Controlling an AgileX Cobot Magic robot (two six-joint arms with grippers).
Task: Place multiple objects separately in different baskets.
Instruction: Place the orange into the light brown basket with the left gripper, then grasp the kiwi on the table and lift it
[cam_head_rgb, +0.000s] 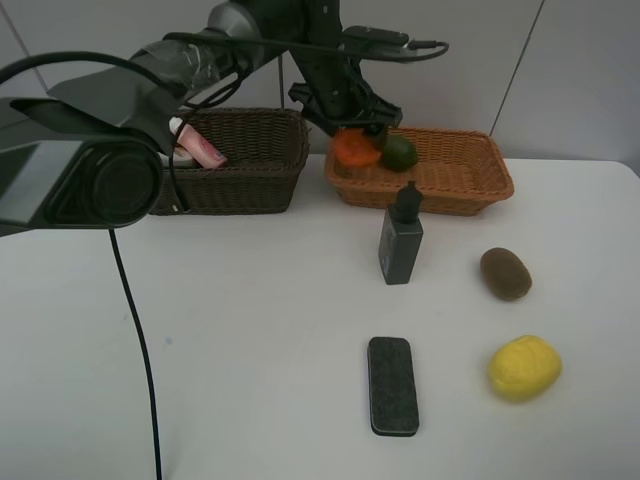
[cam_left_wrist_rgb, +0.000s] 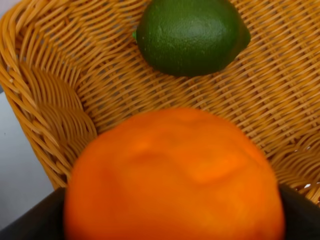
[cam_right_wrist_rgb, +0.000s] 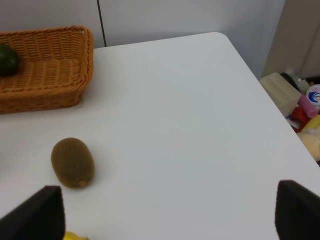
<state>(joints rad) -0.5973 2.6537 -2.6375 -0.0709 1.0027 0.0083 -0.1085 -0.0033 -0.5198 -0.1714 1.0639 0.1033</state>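
My left gripper (cam_head_rgb: 360, 133) reaches across to the left end of the light orange-tan basket (cam_head_rgb: 470, 178) and is shut on the orange (cam_head_rgb: 354, 148). In the left wrist view the orange (cam_left_wrist_rgb: 172, 175) fills the foreground between the dark fingers (cam_left_wrist_rgb: 30, 220), over the basket's weave (cam_left_wrist_rgb: 45, 100). The green lime (cam_head_rgb: 400, 152) (cam_left_wrist_rgb: 192, 35) lies in the same basket just beyond it. The pink bottle (cam_head_rgb: 205, 150) lies in the dark brown basket (cam_head_rgb: 250, 175). The dark grey bottle (cam_head_rgb: 401, 240), eraser block (cam_head_rgb: 392, 385), kiwi (cam_head_rgb: 505, 273) and lemon (cam_head_rgb: 523, 367) are on the table. My right gripper (cam_right_wrist_rgb: 165, 215) is open and empty above the table near the kiwi (cam_right_wrist_rgb: 73, 162).
The table's right edge and rounded far corner (cam_right_wrist_rgb: 220, 37) show in the right wrist view, with clutter (cam_right_wrist_rgb: 300, 105) on the floor beyond. A black cable (cam_head_rgb: 135, 330) hangs across the left of the table.
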